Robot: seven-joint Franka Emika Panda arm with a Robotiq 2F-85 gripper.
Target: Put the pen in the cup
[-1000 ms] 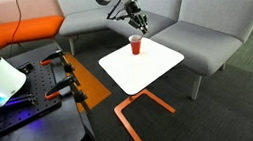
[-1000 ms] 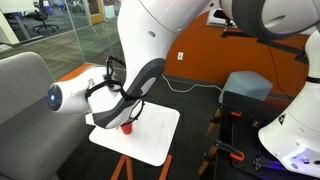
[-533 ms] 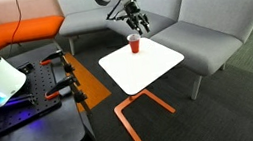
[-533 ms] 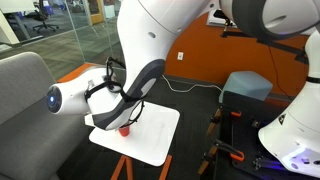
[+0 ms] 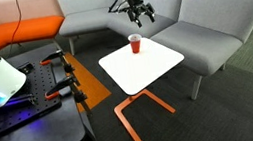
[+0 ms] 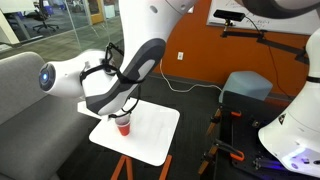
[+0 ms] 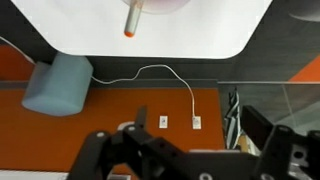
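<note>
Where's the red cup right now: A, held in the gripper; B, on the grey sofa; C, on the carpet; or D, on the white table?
D: in both exterior views the cup stands upright on the white table, near its edge, while the gripper hangs above it without touching it.
</note>
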